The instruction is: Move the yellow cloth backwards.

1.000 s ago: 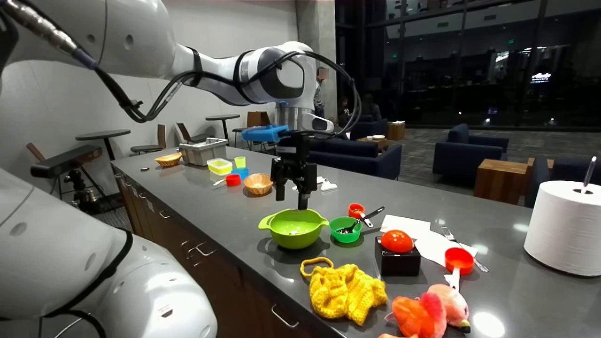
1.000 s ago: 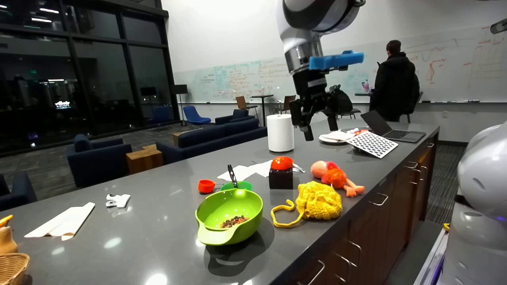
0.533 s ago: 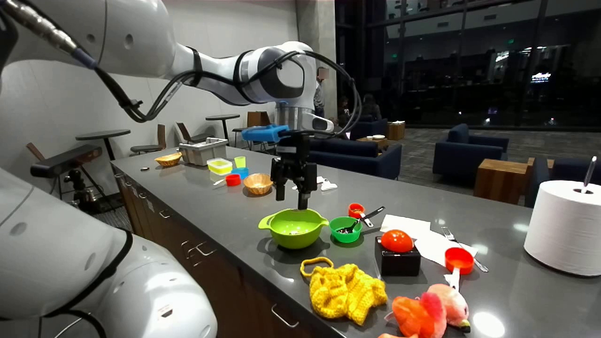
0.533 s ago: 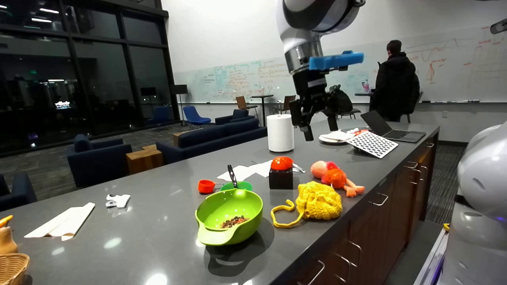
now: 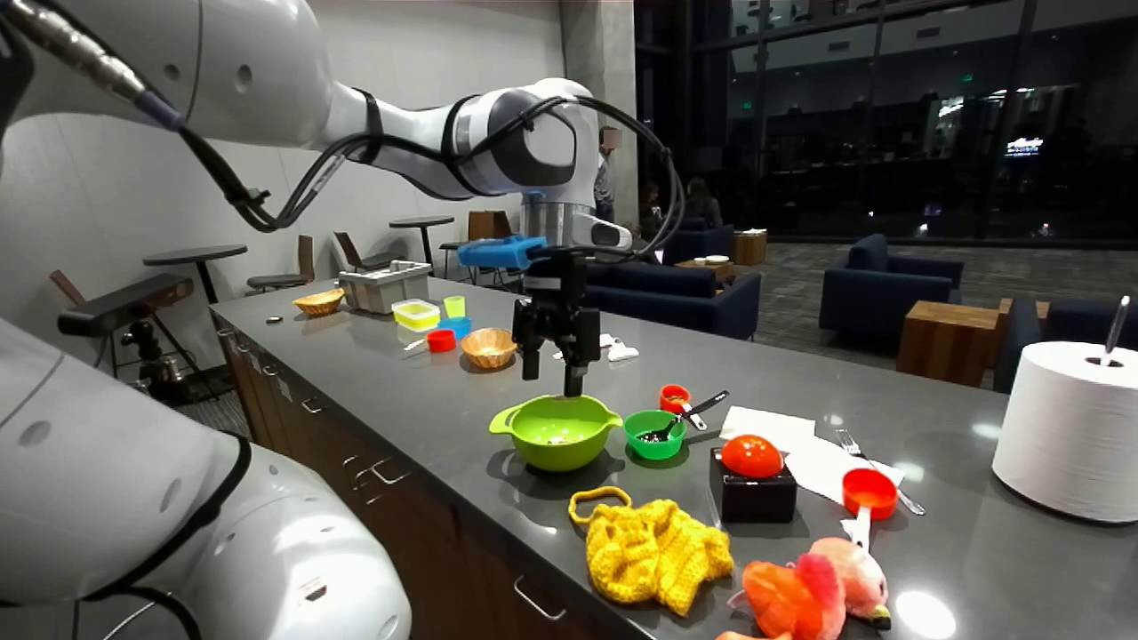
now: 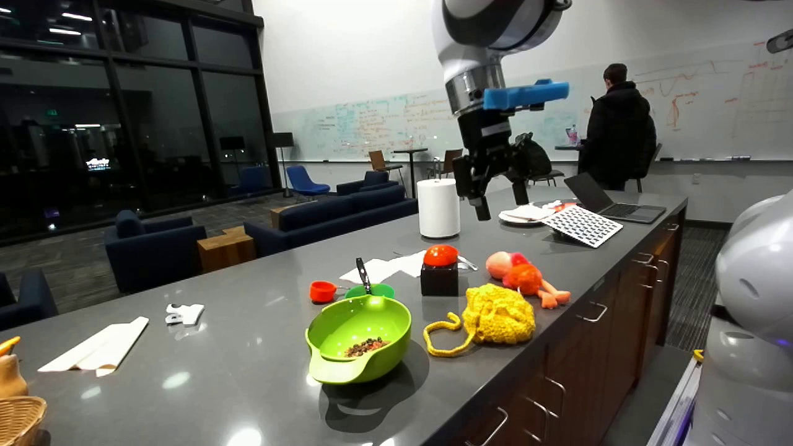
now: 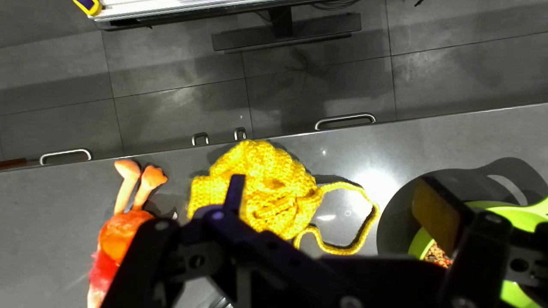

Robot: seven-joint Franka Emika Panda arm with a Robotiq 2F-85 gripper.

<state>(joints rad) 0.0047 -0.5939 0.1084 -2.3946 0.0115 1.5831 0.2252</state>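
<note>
The yellow knitted cloth lies bunched on the grey counter near its edge in both exterior views (image 5: pixel 656 556) (image 6: pixel 499 314), with a thin cord loop trailing towards the green bowl. In the wrist view the cloth (image 7: pixel 274 171) lies below the gripper, partly behind the left finger, its far side close to the counter edge. My gripper (image 5: pixel 552 378) is open and empty, raised well above the counter; it also shows in an exterior view (image 6: pixel 502 205). In the wrist view the gripper (image 7: pixel 336 199) has its fingers wide apart, with the cord loop visible between them.
A lime-green bowl (image 5: pixel 556 453) holding small bits stands beside the cord. A green cup with a spoon (image 5: pixel 653 440), a black box with a red dome (image 6: pixel 440 279) and an orange plush toy (image 6: pixel 526 279) surround the cloth. A paper roll (image 6: pixel 438 207) stands farther off.
</note>
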